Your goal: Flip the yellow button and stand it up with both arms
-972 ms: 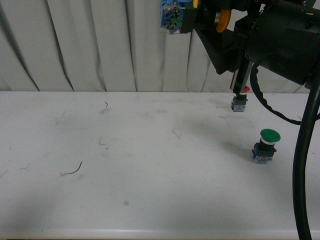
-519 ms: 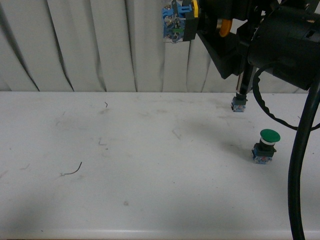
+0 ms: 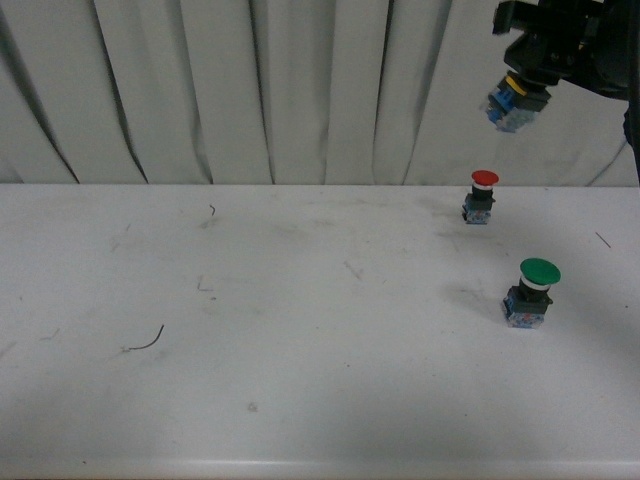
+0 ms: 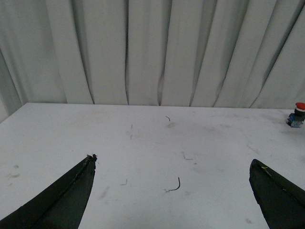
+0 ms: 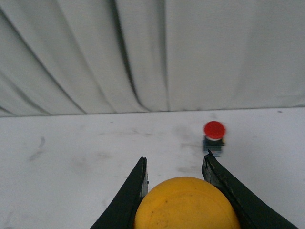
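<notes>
High above the table's far right, my right gripper (image 3: 524, 82) is shut on the yellow button (image 3: 510, 108). Its blue contact block hangs down and tilts to the left, well clear of the table. In the right wrist view the round yellow cap (image 5: 186, 206) fills the gap between the two dark fingers (image 5: 135, 191) of my right gripper (image 5: 174, 158). My left gripper (image 4: 171, 160) is open over bare table, with nothing between its fingers (image 4: 71, 198). It does not show in the front view.
A red-capped button (image 3: 483, 196) (image 5: 214, 136) (image 4: 297, 114) stands upright at the back right of the white table (image 3: 300, 330). A larger green-capped button (image 3: 534, 292) stands nearer the front. A thin dark wire scrap (image 3: 148, 340) lies on the left. A grey curtain (image 3: 250, 90) hangs behind the table.
My right arm has swung from the top middle to the upper right, carrying the yellow button. The block pointed left before and now hangs down. The red button is uncovered.
</notes>
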`<move>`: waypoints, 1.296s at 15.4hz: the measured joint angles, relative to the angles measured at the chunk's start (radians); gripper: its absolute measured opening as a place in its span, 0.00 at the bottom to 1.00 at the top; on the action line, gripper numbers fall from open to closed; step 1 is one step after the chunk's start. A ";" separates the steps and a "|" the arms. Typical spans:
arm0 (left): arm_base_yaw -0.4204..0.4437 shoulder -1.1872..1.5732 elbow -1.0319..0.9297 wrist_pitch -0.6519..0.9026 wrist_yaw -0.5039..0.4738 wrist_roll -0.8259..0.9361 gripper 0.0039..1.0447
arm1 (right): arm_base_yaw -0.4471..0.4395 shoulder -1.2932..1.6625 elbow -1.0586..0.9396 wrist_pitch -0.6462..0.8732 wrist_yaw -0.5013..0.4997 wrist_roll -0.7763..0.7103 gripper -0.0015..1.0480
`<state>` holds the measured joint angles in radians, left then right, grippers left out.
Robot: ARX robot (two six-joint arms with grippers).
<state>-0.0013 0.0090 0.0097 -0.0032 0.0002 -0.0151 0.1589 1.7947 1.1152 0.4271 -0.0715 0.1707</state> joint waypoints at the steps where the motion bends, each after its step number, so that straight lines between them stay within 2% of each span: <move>1: 0.000 0.000 0.000 0.000 0.000 0.000 0.94 | -0.026 0.021 0.048 -0.055 0.053 -0.070 0.32; 4: 0.000 0.000 0.000 0.000 0.000 0.000 0.94 | -0.057 0.103 0.170 -0.163 0.126 -0.119 0.32; 8: 0.000 0.000 0.000 0.000 0.000 0.000 0.94 | -0.061 0.249 0.279 -0.180 0.227 -0.129 0.32; 11: 0.000 0.000 0.000 0.000 0.000 0.000 0.94 | -0.061 0.367 0.370 -0.192 0.373 -0.075 0.32; 13: 0.000 0.000 0.000 0.000 0.000 0.000 0.94 | -0.059 0.440 0.403 -0.215 0.424 -0.008 0.32; 20: 0.000 0.000 0.000 0.000 0.000 0.000 0.94 | -0.031 0.608 0.577 -0.341 0.452 0.129 0.32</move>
<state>-0.0010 0.0090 0.0097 -0.0036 0.0002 -0.0147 0.1284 2.4031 1.6920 0.0864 0.3809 0.2993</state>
